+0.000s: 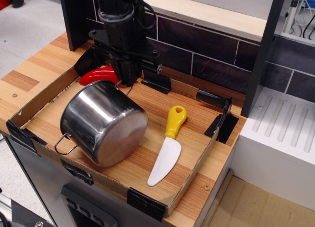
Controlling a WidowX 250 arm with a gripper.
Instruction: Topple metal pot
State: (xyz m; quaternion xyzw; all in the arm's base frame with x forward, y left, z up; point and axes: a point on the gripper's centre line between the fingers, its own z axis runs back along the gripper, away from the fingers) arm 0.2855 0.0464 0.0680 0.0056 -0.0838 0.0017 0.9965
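The metal pot (101, 123) lies tipped on its side in the left half of the cardboard tray (197, 160). Its shiny wall faces up, and one wire loop handle sticks out at the lower left. My gripper (125, 81) hangs straight down at the pot's far upper rim, touching or almost touching it. Its dark fingers (129, 74) look close together. The pot and the arm hide whether they still pinch the rim.
A toy knife (169, 145) with a yellow handle and white blade lies right of the pot. A red toy pepper (97, 75) lies behind the pot, by my gripper. A dark tiled wall (211, 54) stands behind and a white drainer (280, 131) to the right.
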